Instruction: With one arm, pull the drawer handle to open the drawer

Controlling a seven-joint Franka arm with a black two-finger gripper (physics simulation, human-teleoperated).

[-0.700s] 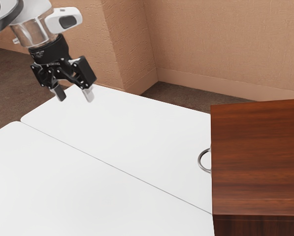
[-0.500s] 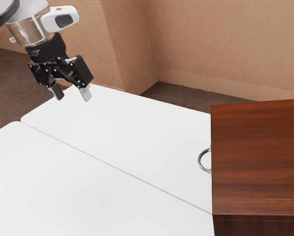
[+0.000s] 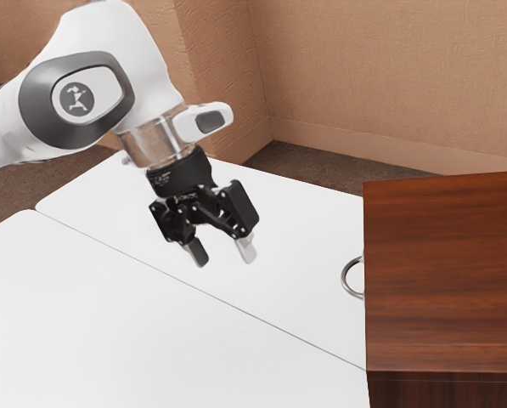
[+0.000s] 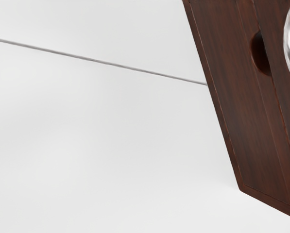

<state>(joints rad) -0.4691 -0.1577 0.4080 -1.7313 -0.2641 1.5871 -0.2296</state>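
Both fingers (image 3: 247,248) of the gripper (image 3: 225,255) spread wide, gripping nothing, above the table (image 3: 278,212), away from the drawer handle (image 3: 352,278).

Plain room, home or office maybe — tan textured walls (image 3: 389,59), pale baseboard (image 3: 389,141), brown carpet (image 3: 321,167), white table (image 3: 83,340), dark wood cabinet (image 3: 444,272).

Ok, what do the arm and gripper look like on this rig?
The arm has a smooth white shell with a round grey joint cap bearing a white logo. Below it is a shiny metal wrist ring beside a white pod with a dark oval window. The gripper is black and angular, with two short fingers.
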